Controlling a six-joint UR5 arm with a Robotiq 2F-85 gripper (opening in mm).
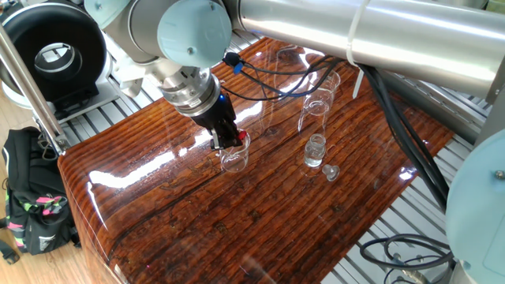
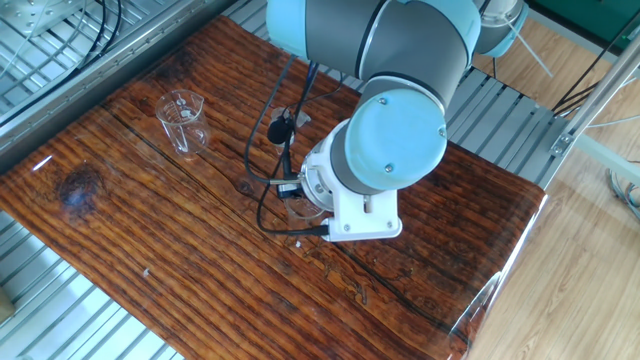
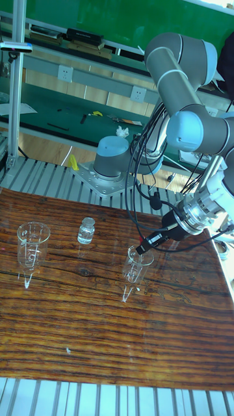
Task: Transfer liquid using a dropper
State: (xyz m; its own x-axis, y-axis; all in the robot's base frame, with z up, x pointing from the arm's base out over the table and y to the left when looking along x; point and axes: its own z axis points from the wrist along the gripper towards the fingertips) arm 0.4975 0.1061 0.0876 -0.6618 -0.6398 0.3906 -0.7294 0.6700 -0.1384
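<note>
Hovering: my gripper (image 1: 229,142) hangs over the rim of a small glass beaker (image 1: 235,157) at centre frame in one fixed view, on the glossy wooden table (image 1: 237,221).
Dropper: a spot of red, which I take for the bulb of the dropper (image 1: 244,134), shows at my fingertips; the clear tube is too faint to trace, though it seems to point down into the beaker.
Tall fixed view: my gripper (image 3: 142,247) reaches in from the right, its tip at the beaker (image 3: 135,265) mouth, right of centre.
Grip: my fingers look pressed together around the red bulb, so I judge I am clamped on the dropper; the gap itself is too small to see clearly.
Other fixed view: my own wrist covers the beaker and the dropper, so nothing of the grip shows there.
Liquid: I cannot make out any in the beaker or the tube.
Other glass: a second beaker (image 3: 32,243) stands well apart at the left of the tall view; a small vial (image 3: 86,231) sits between the two, further back; a glass stopper (image 1: 331,171) lies just beside the vial (image 1: 315,151).
Doing it well: I judge the tube should stay upright and centred in the mouth, clear of the glass wall, with any squeeze on the bulb slow and even.
Risk: a sideways nudge could tip the light beaker.
</note>
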